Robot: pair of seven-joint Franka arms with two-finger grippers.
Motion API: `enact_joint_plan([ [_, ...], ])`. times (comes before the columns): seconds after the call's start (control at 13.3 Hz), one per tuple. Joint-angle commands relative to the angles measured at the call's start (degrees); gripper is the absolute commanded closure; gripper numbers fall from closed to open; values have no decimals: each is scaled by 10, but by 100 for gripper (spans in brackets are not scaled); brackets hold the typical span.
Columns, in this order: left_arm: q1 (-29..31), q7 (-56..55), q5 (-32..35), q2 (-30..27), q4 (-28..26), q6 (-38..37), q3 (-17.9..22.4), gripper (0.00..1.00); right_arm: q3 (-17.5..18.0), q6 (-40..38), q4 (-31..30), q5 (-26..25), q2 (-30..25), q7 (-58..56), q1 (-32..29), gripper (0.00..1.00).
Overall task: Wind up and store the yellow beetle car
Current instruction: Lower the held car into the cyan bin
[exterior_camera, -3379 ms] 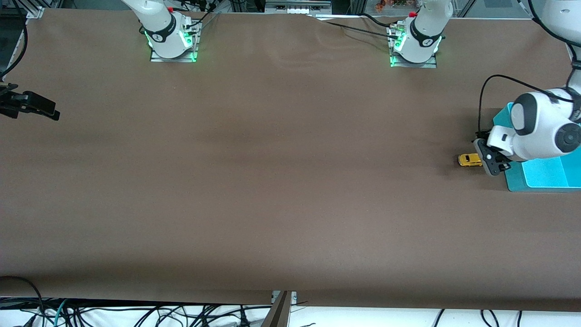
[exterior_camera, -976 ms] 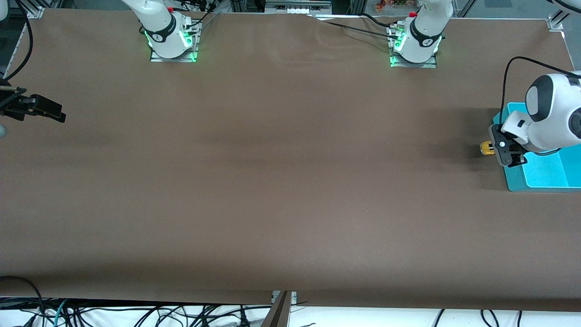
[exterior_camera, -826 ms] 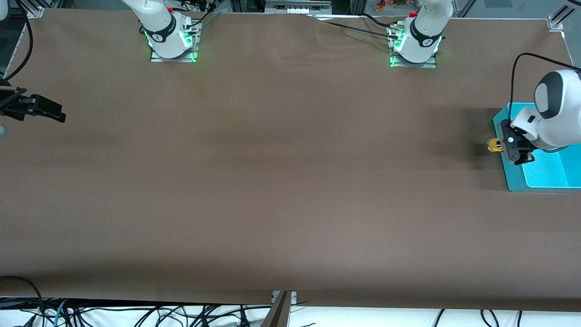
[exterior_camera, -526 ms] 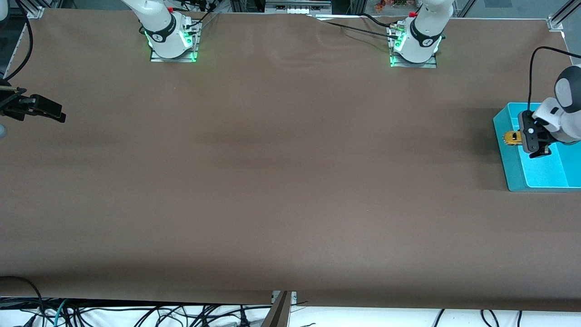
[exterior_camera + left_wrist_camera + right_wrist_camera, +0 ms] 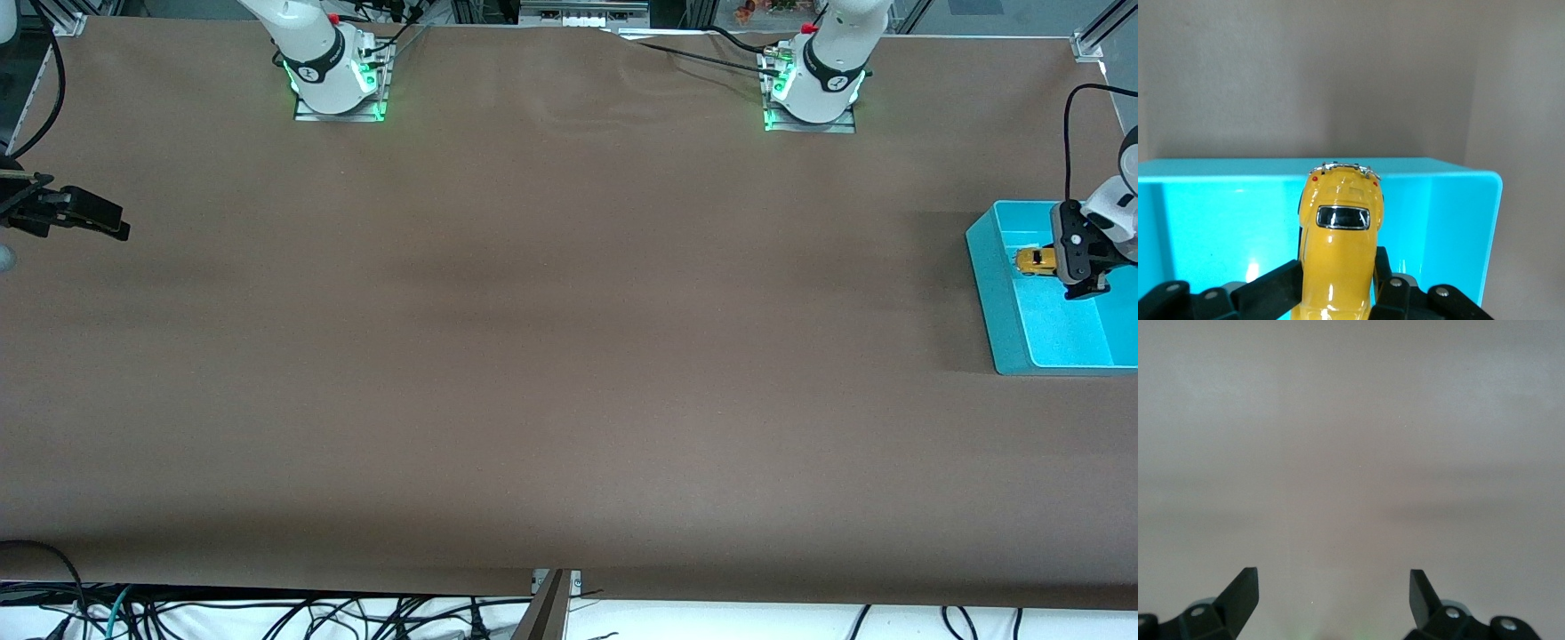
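Above turquoise bin (image 5: 996, 293): left pincer (image 5: 1063, 260) clamping yellow beetle car (image 5: 1034, 260); right pincer (image 5: 1333, 587) agape.

— Can you see the whole blue bin (image 5: 996, 293)?
— No. The front view's edge cuts it off.
— And the yellow beetle car (image 5: 1340, 247)?
— In the left wrist view its wheels are hidden, and the picture's edge cuts off one end.
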Motion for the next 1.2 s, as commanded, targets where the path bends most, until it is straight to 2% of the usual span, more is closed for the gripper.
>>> enact_joint_plan([
  [0.0,21,33,35,6,0,24,-4,93,1,2,-2,2,-3,5,0,0],
  [0.15,43,34,55,20,-1,48,-6,93,1,1,-3,3,-3,5,0,0],
  [0.83,82,56,58,80,-7,123,-5,93,1,2,-3,3,-3,3,0,0],
  [1.05,112,55,57,100,-9,149,-8,82,1,2,-2,2,-3,3,0,0],
  [1.13,112,55,56,100,-9,149,-8,70,1,2,-2,2,-3,3,0,0],
])
